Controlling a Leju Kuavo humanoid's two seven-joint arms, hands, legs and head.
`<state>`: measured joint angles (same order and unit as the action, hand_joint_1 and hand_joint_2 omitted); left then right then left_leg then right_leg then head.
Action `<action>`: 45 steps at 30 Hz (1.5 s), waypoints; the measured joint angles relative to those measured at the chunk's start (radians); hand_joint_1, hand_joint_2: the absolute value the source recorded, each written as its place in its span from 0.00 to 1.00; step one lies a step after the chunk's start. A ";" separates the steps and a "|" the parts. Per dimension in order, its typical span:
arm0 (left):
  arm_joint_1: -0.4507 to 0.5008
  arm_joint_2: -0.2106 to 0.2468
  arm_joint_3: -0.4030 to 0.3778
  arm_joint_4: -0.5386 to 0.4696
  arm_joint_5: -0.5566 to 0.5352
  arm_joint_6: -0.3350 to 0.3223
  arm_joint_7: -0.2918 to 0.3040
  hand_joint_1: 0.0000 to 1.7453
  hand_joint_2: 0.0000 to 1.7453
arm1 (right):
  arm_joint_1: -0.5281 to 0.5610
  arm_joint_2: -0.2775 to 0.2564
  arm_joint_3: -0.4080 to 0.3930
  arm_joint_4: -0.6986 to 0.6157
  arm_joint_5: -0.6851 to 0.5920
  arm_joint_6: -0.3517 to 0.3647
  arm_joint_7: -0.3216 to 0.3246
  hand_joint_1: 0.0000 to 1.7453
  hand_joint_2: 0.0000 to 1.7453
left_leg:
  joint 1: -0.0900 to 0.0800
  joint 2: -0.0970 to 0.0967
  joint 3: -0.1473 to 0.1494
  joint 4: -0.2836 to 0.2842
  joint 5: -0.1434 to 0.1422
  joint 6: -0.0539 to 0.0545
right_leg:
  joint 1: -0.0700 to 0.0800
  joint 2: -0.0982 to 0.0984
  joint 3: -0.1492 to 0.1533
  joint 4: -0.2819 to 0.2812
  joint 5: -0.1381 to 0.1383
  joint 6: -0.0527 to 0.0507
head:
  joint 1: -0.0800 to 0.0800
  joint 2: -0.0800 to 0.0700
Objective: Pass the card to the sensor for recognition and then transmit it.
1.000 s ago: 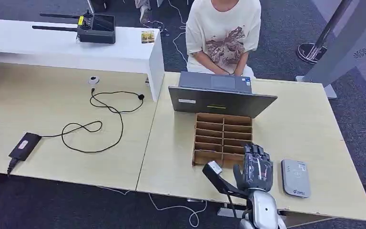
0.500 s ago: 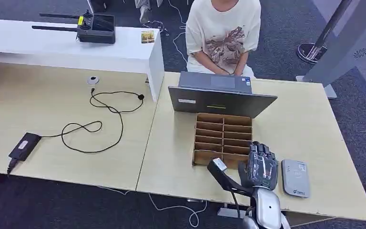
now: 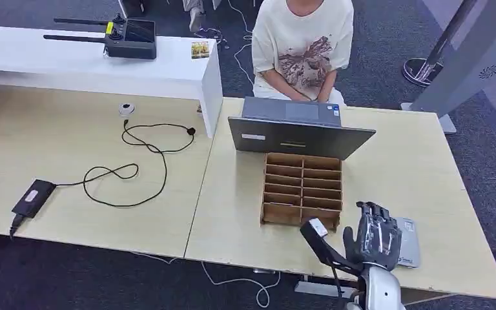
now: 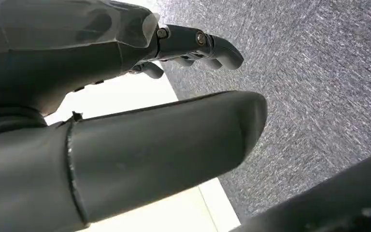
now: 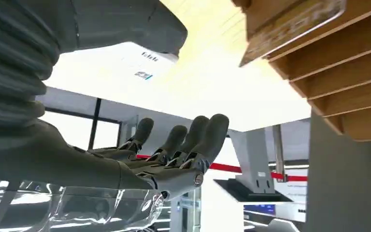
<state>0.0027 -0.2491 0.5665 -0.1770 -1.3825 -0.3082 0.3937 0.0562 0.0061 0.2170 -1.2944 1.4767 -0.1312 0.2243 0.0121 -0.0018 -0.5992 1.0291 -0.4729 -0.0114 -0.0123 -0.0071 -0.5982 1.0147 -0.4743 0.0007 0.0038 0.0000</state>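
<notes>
My right hand [image 3: 374, 236] hovers palm down over the left part of the grey card sensor [image 3: 413, 248], near the table's front edge. In the right wrist view its fingers [image 5: 183, 145] are stretched out and apart from the thumb [image 5: 125, 21], with nothing between them. A white printed surface [image 5: 142, 63], apparently the sensor, lies just beyond the thumb. A flat card-like piece [image 5: 290, 24] stands in a slot of the wooden divider box [image 5: 340, 72]. My left hand [image 4: 125, 145] hangs over grey carpet, fingers loosely bent and holding nothing.
The wooden divider box [image 3: 302, 188] stands just left of and behind my right hand. Behind the box is an open laptop [image 3: 297, 132], and a person [image 3: 303, 45] sits at it. A black adapter with its cable [image 3: 35, 197] lies on the left table.
My right hand has moved rightward and toward the table's front edge, from the front of the wooden box to above the sensor. Nothing else has moved.
</notes>
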 joint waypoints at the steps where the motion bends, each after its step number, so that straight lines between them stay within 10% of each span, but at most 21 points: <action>1: 0.000 0.000 -0.001 0.000 0.000 0.000 0.000 0.00 0.00 | 0.004 0.000 -0.003 -0.005 0.001 0.003 0.000 0.38 1.00 | 0.000 0.000 0.000 0.000 0.000 0.000 | 0.000 0.000 0.000 0.000 0.000 0.000 | 0.000 0.000; 45: 0.000 0.002 -0.024 0.000 -0.031 -0.022 -0.005 0.00 0.00 | 0.003 0.020 -0.044 0.021 0.045 -0.012 -0.052 0.39 1.00 | 0.000 0.000 0.000 0.000 0.000 0.000 | 0.000 0.000 0.000 0.000 0.000 0.000 | 0.000 0.000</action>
<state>0.0023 -0.2472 0.5428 -0.1770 -1.4130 -0.3304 0.3883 0.0590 0.0259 0.1732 -1.2737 1.5213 -0.1431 0.1721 0.0122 -0.0017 -0.5993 1.0290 -0.4729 -0.0114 -0.0123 -0.0071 -0.5982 1.0147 -0.4743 0.0007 0.0038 0.0004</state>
